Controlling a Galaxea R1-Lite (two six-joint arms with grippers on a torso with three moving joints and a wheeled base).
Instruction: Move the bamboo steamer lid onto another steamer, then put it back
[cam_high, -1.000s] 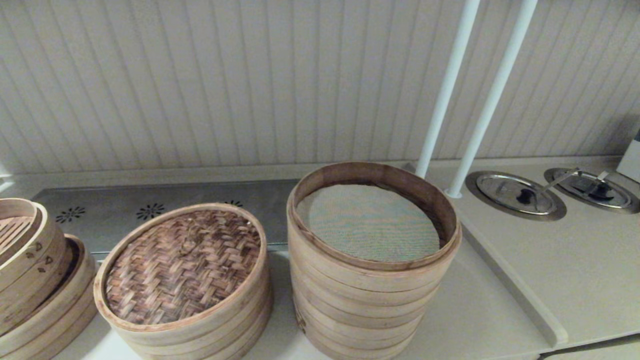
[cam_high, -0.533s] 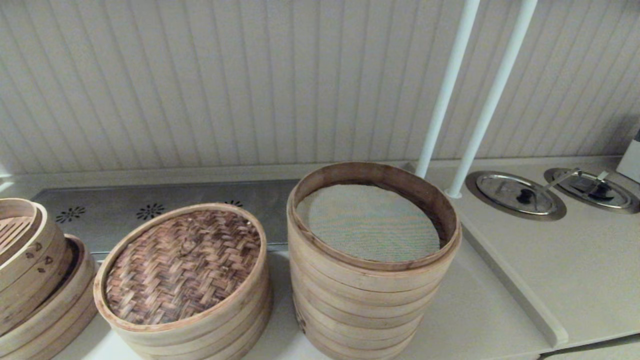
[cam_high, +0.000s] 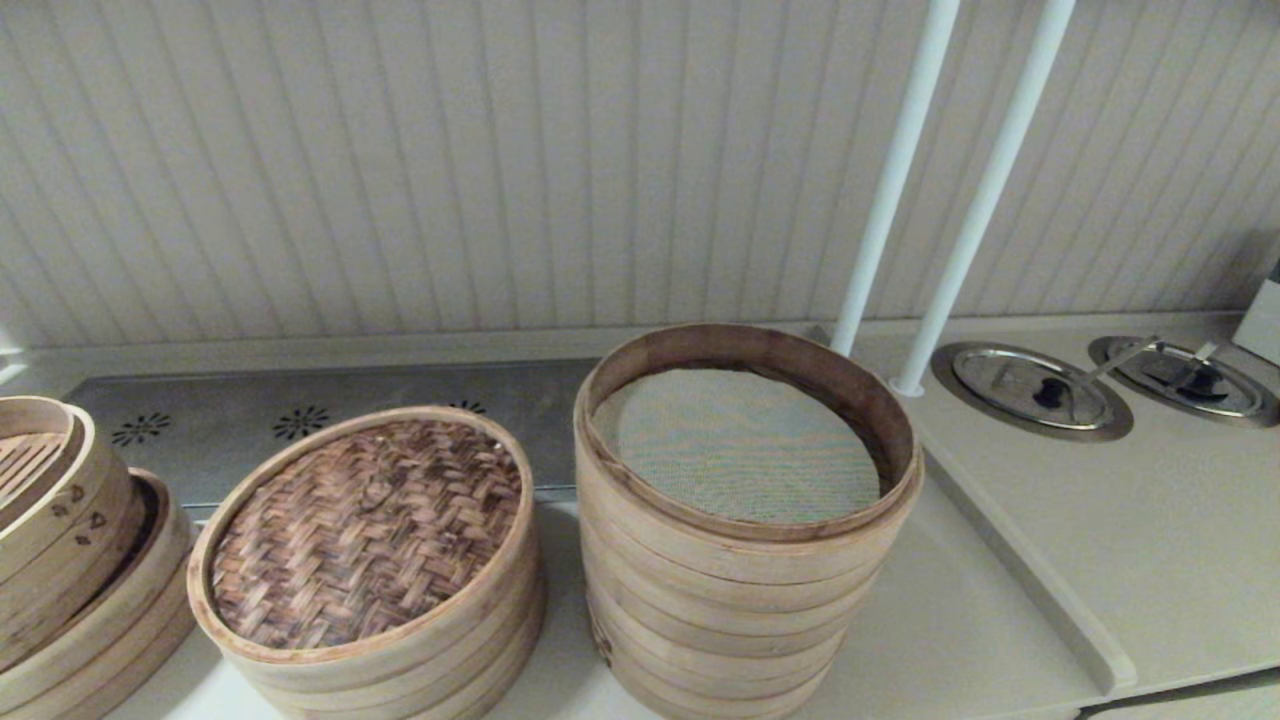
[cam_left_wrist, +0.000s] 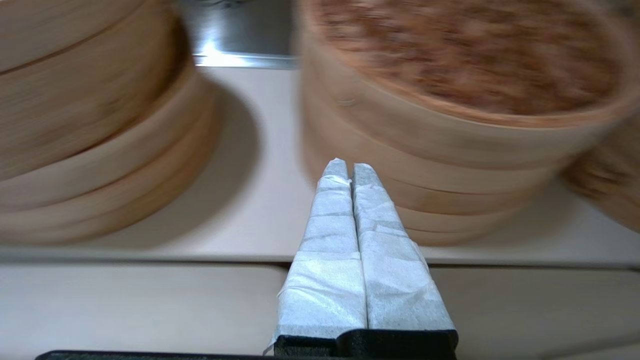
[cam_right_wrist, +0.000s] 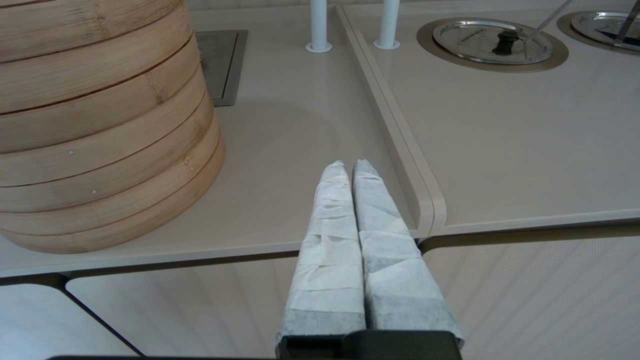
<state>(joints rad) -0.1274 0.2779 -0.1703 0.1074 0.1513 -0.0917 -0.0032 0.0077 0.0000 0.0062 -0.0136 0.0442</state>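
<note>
Lid (cam_high: 365, 530) rests on the short steamer (cam_high: 420, 660), just left of the tall steamer (cam_high: 745, 570) with its mesh liner (cam_high: 740, 445). Left gripper (cam_left_wrist: 348, 167) and right gripper (cam_right_wrist: 350, 167) hang before the counter (cam_high: 1150, 560), both clenched and holding nothing.

pale ribbed wall panelling (cam_high: 500, 160) behind a beige countertop (cam_high: 1130, 540); two white poles (cam_high: 900, 170) rise from it.

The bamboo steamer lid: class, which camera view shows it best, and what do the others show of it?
The head view: the bamboo steamer lid shows whole, its woven top sharp, resting on the short steamer. The left wrist view catches it near but smeared. The right wrist view does not show it.
</note>
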